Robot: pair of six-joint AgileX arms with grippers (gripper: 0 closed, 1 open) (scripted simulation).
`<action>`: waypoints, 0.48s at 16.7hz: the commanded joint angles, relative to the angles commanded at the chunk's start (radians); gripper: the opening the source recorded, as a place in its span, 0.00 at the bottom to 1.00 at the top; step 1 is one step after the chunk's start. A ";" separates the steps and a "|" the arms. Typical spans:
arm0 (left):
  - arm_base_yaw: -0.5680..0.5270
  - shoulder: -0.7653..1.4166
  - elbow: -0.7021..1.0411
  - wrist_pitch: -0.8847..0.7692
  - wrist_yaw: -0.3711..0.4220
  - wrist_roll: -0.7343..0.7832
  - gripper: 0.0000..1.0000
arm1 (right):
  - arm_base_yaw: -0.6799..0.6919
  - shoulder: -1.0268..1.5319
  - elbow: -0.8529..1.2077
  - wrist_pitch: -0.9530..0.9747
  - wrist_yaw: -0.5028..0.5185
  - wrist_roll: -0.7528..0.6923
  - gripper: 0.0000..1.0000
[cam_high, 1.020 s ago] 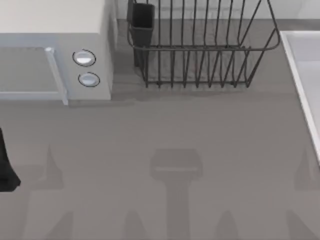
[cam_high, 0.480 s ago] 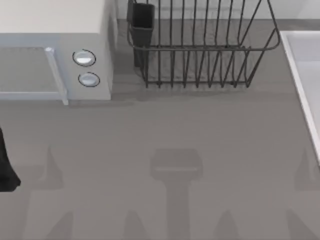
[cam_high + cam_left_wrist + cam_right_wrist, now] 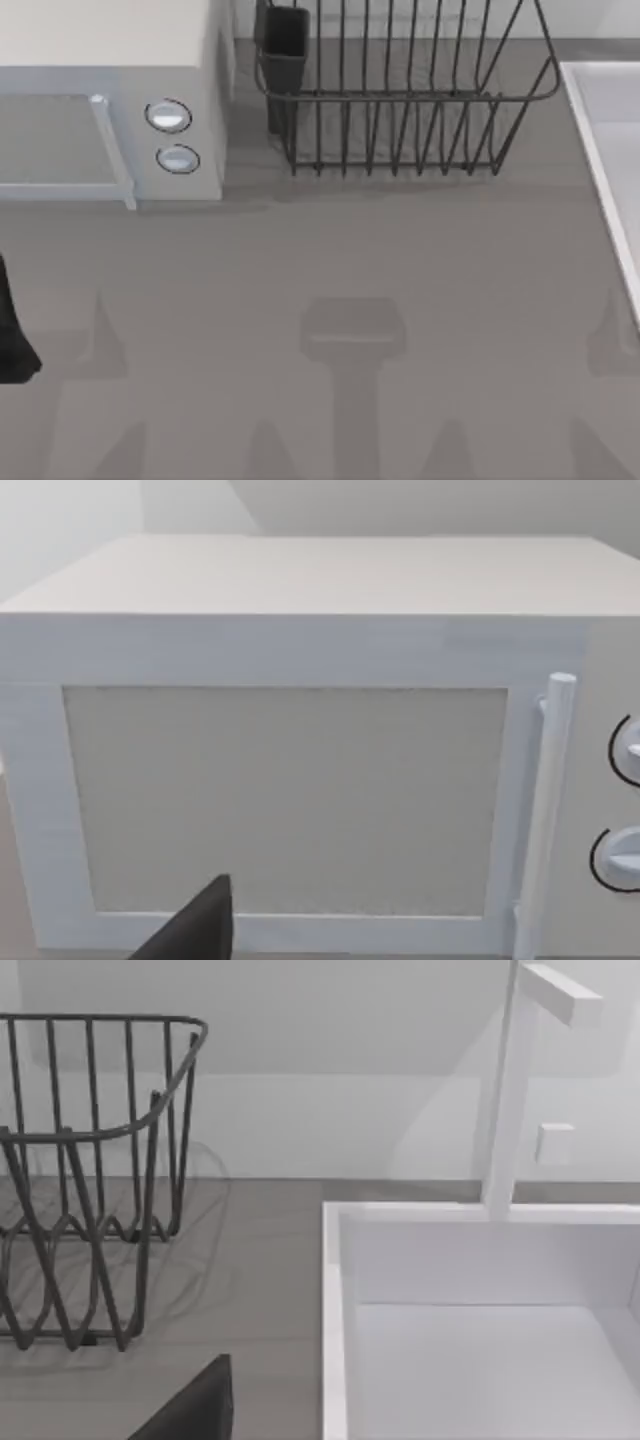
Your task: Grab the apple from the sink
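The sink is a pale basin with a raised rim at the table's right edge. In the right wrist view the sink's rim and its white inner walls lie close ahead. The apple is out of view. A dark part of my right gripper pokes in at the edge of that view, short of the sink's rim. My left arm sits at the table's far left edge. A dark part of my left gripper faces the microwave door.
A white microwave with two round knobs stands at the back left. A dark wire dish rack stands at the back middle, left of the sink. A white faucet rises behind the sink. Open grey tabletop spreads in front.
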 joint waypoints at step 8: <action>0.000 0.000 0.000 0.000 0.000 0.000 1.00 | -0.063 0.572 0.461 -0.289 -0.002 -0.068 1.00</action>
